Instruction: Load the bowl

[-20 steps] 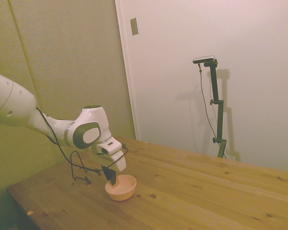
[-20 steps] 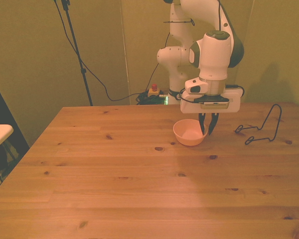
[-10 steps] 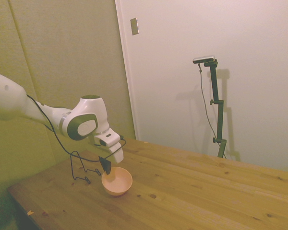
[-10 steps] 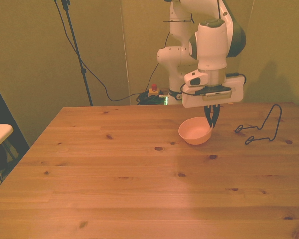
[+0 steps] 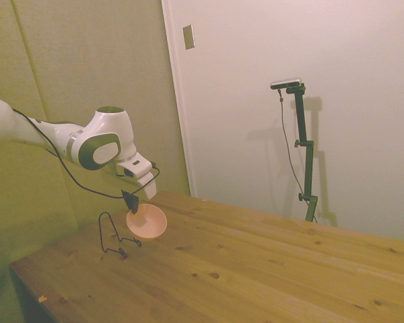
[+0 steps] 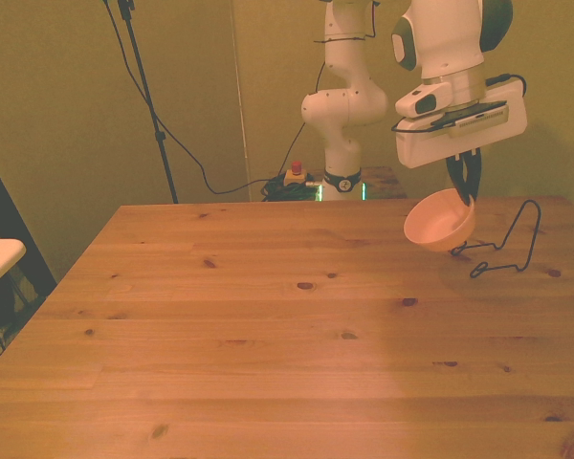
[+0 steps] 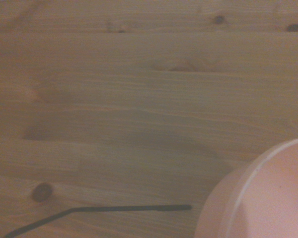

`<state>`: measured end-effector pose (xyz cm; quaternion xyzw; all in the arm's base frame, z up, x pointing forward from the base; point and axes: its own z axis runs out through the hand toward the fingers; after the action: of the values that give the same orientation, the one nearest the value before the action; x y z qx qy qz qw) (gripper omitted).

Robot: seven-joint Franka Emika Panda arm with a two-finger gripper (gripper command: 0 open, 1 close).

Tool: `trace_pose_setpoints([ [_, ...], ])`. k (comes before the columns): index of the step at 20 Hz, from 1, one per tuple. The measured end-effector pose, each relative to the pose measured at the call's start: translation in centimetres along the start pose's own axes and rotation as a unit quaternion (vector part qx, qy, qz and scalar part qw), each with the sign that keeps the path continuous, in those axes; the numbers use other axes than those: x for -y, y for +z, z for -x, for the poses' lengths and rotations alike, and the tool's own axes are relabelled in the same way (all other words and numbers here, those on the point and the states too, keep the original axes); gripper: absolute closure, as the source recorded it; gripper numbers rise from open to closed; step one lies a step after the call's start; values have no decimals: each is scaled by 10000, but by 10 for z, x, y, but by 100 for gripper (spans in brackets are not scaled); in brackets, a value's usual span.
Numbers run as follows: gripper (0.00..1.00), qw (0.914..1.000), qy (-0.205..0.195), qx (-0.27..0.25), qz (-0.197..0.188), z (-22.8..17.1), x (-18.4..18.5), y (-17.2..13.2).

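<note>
gripper clamped on rim of peach bowl, tilted above wire stand; fingertips half hidden behind rim | wrist view: bowl cropped; stand only one blurred wire
</note>
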<state>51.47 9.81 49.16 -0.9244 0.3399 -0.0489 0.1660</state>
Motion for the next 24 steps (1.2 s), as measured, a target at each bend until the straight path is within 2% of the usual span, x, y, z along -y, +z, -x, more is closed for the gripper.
trace_pose_setpoints([
  [4, 100, 9976, -281, 424, -466, 19, 8, 2],
  [9, 100, 9887, -247, 1025, -1061, 24, -5, 12],
  [14, 100, 9851, -310, 1172, -1224, 26, -12, 20],
  [24, 100, 9678, -639, 1550, -1879, 28, -24, 33],
])
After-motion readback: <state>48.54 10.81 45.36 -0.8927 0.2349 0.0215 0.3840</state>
